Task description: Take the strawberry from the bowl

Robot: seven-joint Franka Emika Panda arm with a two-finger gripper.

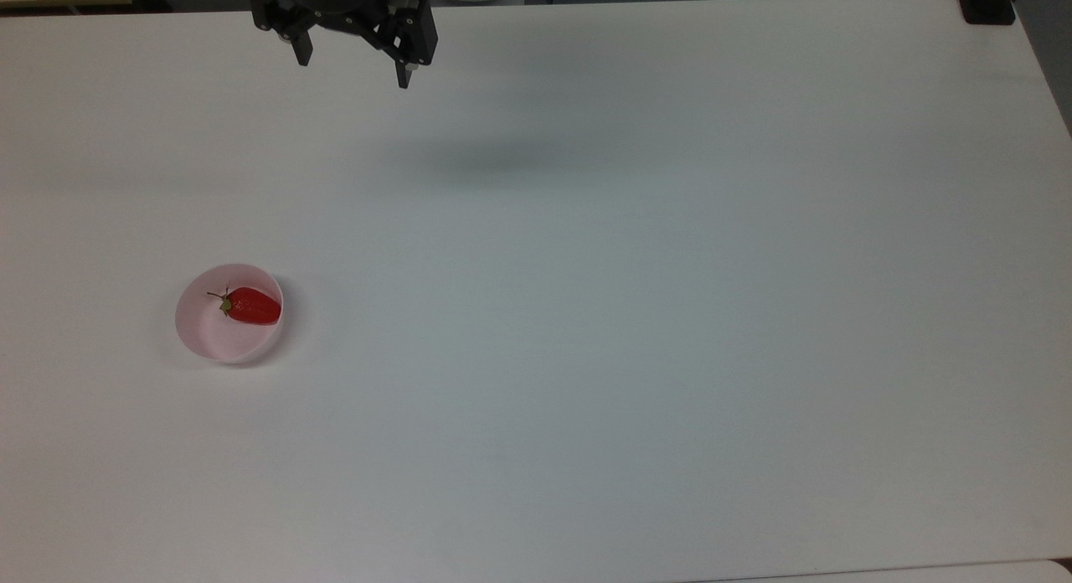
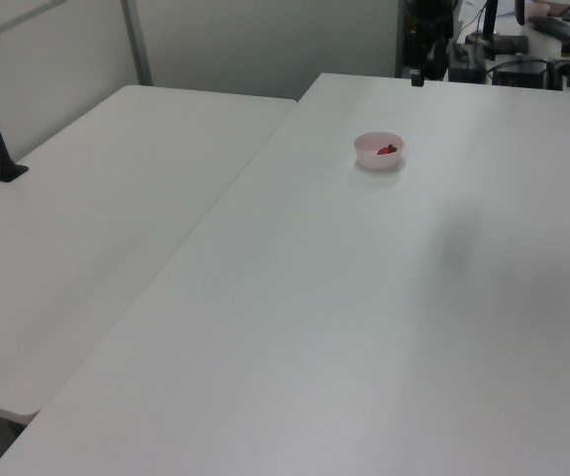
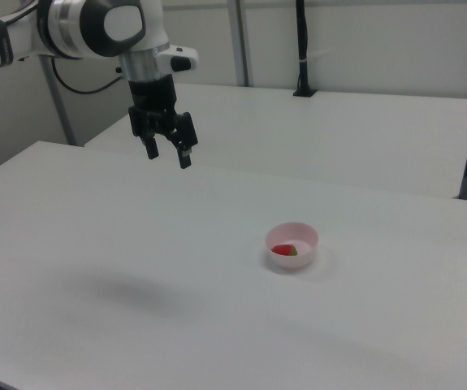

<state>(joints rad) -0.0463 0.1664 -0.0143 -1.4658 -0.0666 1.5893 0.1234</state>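
While the gripper [image 1: 353, 74] hangs in the air near the top view's upper edge, its two black fingers [image 1: 404, 70] point down and stand wide apart with nothing between them. Well away from it, toward the top view's lower left, the bowl [image 1: 201, 336] sits on the white table [image 1: 636, 315], and the strawberry [image 1: 251, 306] lies on its side inside, resting against the wall on the top view's right, with its green cap and thin stem turned to the top view's left and its red tip to the top view's right. Seen from the right view, the gripper [image 3: 168, 156] hovers high above the table [image 3: 95, 244] at the right view's upper left, at the end of the white arm [image 3: 79, 26], and the bowl [image 3: 305, 239] with the strawberry [image 3: 283, 250] stands lower and to the right view's right of it, clearly apart. From the left view, the bowl [image 2: 370, 157] is far up the table [image 2: 364, 327], with the strawberry [image 2: 388, 150] a small red spot inside on the left view's right.
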